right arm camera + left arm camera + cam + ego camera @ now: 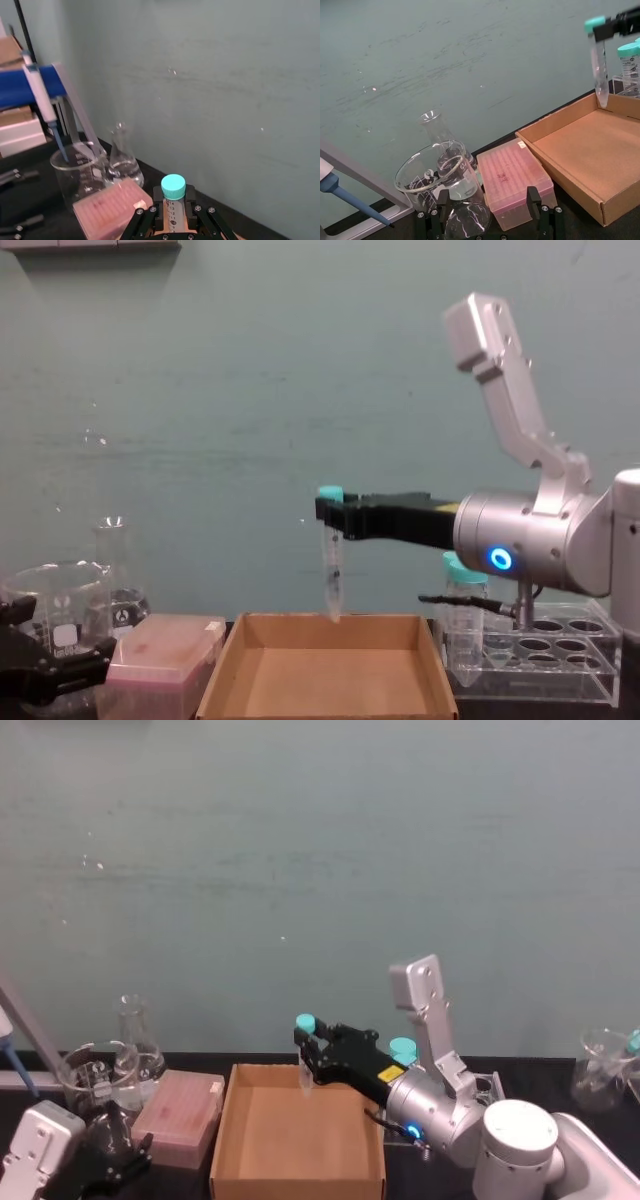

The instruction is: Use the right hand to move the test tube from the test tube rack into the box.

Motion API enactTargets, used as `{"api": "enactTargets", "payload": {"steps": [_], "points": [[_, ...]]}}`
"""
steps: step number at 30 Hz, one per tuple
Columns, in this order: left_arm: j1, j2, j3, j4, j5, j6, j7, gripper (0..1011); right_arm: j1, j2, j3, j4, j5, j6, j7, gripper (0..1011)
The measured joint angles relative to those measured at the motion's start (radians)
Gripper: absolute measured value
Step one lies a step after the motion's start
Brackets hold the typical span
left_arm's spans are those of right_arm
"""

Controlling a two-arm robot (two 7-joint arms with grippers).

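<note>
So that the tip clears the box [300, 675] wall, fingers of the right hand [328, 510] pinch the test tube [331, 578] near upright under its cap, frame centre.

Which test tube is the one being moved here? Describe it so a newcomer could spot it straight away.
Find the brown cardboard box mid-table. Above its far wall the right gripper holds a slim clear test tube upright, tip down. Unlike the fatter teal-capped tube standing in the clear rack to the right, it hangs in the air.
</note>
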Motion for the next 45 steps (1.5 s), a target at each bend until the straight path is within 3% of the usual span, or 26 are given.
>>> {"api": "enactTargets", "payload": {"steps": [4,12,34,37,40,45], "points": [[0.000,0.000,0.000,0.000,0.000,0.000,0.000,1000,0.008,-0.009,-0.004,0.031,-0.013,-0.005,-0.006,246],[0.000,0.000,0.000,0.000,0.000,0.000,0.000,1000,0.007,-0.007,-0.003,0.024,-0.011,-0.005,-0.007,267],[0.000,0.000,0.000,0.000,0.000,0.000,0.000,1000,0.005,-0.005,-0.002,0.017,-0.007,-0.004,-0.006,943],[0.000,0.000,0.000,0.000,0.000,0.000,0.000,1000,0.005,-0.005,-0.002,0.016,-0.007,-0.004,-0.006,1002],[0.000,0.000,0.000,0.000,0.000,0.000,0.000,1000,-0.003,0.003,0.001,0.004,-0.005,-0.009,0.007,1000],[0.000,0.000,0.000,0.000,0.000,0.000,0.000,1000,-0.055,0.051,0.040,-0.104,0.025,-0.068,0.046,1000]]}}
